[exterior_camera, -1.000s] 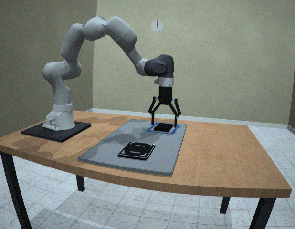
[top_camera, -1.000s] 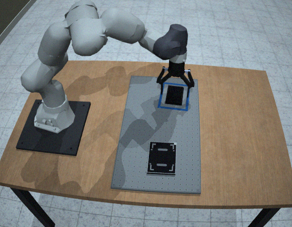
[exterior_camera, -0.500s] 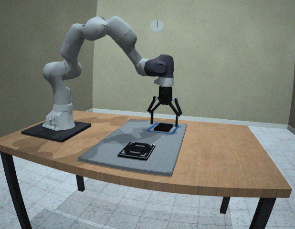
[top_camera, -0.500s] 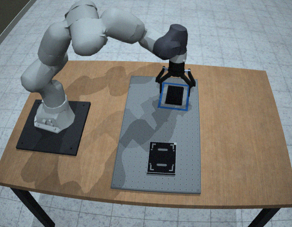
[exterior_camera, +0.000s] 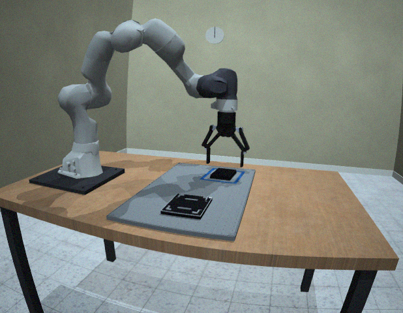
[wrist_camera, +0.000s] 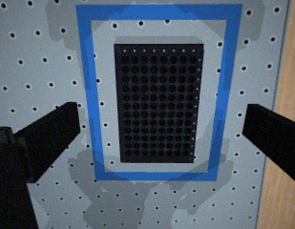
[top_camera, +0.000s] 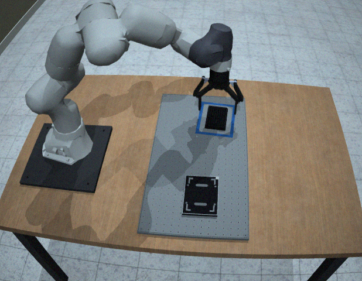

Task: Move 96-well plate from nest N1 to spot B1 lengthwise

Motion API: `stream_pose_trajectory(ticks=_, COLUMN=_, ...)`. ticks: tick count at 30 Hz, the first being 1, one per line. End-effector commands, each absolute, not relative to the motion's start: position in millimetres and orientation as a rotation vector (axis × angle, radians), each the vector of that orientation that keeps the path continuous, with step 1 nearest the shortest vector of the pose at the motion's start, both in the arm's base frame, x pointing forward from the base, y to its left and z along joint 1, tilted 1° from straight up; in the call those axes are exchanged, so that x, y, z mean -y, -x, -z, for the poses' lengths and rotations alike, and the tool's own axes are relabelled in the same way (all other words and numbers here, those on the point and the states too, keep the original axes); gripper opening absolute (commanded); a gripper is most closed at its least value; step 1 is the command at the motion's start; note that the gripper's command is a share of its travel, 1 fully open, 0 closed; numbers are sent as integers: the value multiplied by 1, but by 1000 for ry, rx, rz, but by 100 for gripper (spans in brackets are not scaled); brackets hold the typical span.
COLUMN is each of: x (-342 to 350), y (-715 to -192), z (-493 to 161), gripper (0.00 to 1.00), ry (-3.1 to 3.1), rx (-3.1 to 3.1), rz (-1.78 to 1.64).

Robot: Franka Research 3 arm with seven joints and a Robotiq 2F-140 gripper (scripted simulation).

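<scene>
The black 96-well plate lies flat inside the blue taped outline on the grey perforated board, its long side along the outline's long side. It shows the same way in the exterior view and in the wrist view, with a grey margin on every side. My gripper hangs above the plate with its fingers spread wide, clear of the plate on both sides, as the exterior view and the wrist view also show. Nothing is between the fingers.
The black plate nest with white corner marks sits empty at the near end of the grey board. The arm's base stands on a black plate at the table's left.
</scene>
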State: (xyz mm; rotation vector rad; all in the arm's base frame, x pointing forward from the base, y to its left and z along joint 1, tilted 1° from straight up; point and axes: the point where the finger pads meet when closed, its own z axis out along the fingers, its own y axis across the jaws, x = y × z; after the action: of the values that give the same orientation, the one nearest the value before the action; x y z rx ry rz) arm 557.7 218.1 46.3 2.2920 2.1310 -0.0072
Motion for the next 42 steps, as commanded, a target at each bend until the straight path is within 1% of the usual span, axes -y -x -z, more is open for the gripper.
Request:
stream_pose_trajectory(ticks=1, x=-216, y=-556, z=-57, gripper=100, ry=-2285, rx=-2141, rz=19)
stream_pose_trajectory(ticks=16, x=-217, y=-556, z=-91, gripper=100, ry=-2285, rx=-2141, rz=19)
stream_pose_trajectory(ticks=42, x=-217, y=-556, z=-91, gripper=100, ry=-2285, rx=-2141, rz=19)
